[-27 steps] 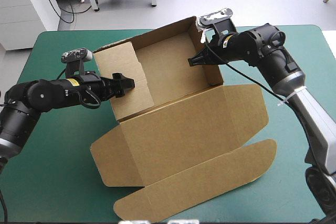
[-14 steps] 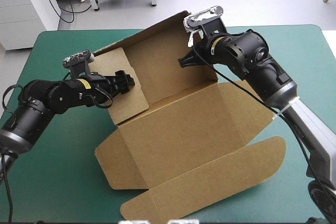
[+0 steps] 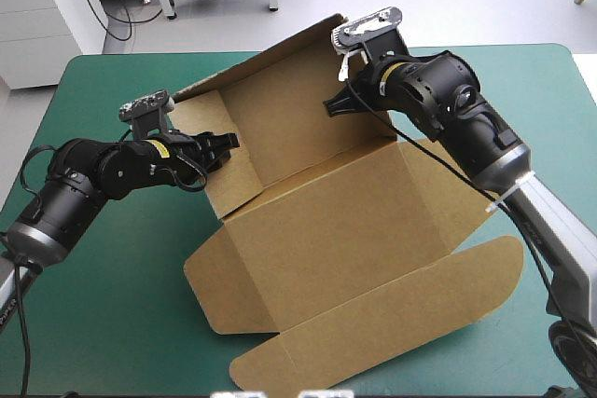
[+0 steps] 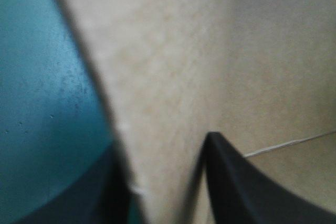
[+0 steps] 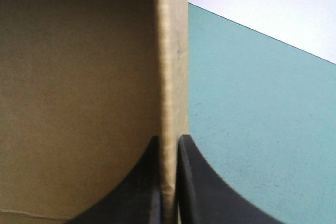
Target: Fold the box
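The box (image 3: 317, 221), standing on the table (image 3: 103, 314) with side walls raised, is clamped by the right gripper (image 3: 329, 105) on one wall, the left gripper (image 3: 228, 143) still closing on the other; walls are best drawn inward evenly.

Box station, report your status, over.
Left gripper closing on the box, left wall. Right gripper shut on right wall. Walls up, lid open. Nothing in the way.

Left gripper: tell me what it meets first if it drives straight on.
The left gripper is closing on a side wall of the box, so that board comes first; beyond it, probably the box's inner back wall, depth unclear.
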Robot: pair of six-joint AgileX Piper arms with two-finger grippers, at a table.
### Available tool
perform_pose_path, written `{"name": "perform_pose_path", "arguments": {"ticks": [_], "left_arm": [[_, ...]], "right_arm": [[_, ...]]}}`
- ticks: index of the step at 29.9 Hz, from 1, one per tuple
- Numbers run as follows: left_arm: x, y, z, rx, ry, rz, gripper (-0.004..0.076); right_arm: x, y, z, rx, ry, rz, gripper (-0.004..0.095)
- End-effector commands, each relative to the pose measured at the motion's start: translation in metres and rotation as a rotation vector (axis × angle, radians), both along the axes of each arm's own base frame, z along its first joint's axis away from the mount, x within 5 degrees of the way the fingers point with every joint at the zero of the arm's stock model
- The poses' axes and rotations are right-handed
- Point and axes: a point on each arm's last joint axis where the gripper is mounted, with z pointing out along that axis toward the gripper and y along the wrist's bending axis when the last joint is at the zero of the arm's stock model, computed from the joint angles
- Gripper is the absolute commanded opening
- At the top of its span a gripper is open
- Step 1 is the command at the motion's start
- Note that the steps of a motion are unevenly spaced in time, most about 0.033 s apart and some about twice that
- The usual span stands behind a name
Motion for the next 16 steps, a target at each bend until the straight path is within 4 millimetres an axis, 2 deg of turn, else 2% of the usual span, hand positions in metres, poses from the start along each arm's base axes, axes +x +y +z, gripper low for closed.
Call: {"name": "perform_pose_path", "arguments": {"ticks": [1,10,16], "left_arm": [[0.000,-0.005,0.021,-0.105,-0.102,0.009,-0.0010],[0.005,-0.007,0.019,-0.071,-0.115,-0.011,-0.0008],[0.011,-0.008,0.030,0.093,-0.106,-0.051,-0.0008]], "right_arm": [[-0.016,-0.003,0.036,0.152,-0.128,0.029,0.0000],[-0.018,-0.006,0.030,0.133,-0.052,-0.006,0.0000],[-0.017,-0.016,0.021,0.110,0.047,-0.074,-0.0002]]}}
